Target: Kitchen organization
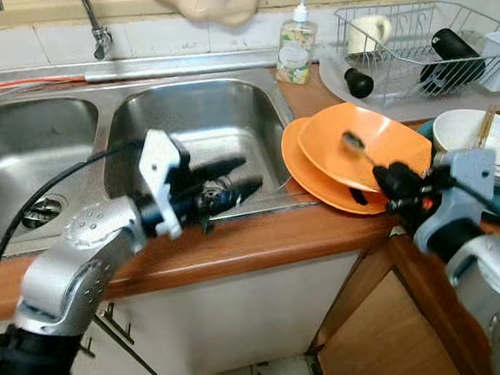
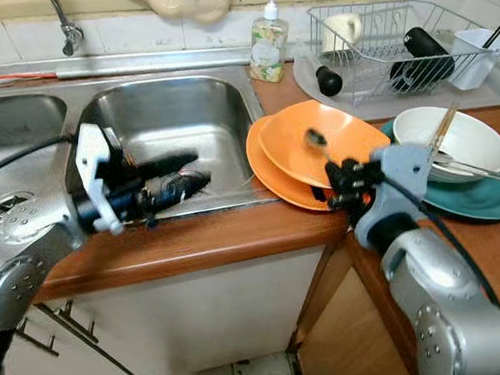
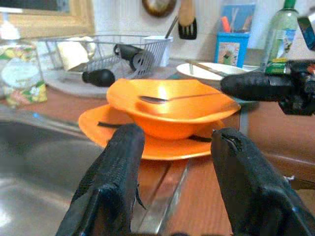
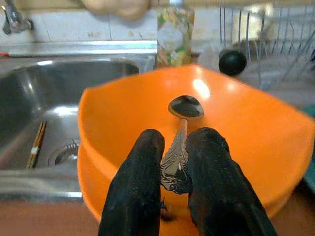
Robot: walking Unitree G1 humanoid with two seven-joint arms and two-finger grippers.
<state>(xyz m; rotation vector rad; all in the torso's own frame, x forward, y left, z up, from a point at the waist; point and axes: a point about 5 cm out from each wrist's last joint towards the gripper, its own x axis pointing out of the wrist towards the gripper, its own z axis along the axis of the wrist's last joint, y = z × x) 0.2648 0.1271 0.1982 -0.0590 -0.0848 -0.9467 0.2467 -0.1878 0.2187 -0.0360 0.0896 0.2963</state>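
Spoon lifted over the orange bowl

Sink (image 1: pixel 195 119) first: its basin lies at the left, with a pair of chopsticks (image 4: pixel 37 139) on its floor, likely waiting to be washed or sorted. The left gripper (image 1: pixel 224 186) hovers over the sink's front edge, fingers parted with nothing between them, pointed toward the dishes, seemingly on standby. On the counter just right of the sink, the bowl (image 1: pixel 365 144) sits on an orange plate (image 1: pixel 307 170), stacked to save room. The right gripper (image 2: pixel 340 183) pinches the spoon (image 4: pixel 179 128) by its handle, fingers closed tight around it, the spoon's head raised over the bowl. Judging by that hold, cutlery is being separated from crockery. Farther right, a white bowl (image 2: pixel 459 138) rests on a teal plate (image 2: pixel 490 196).
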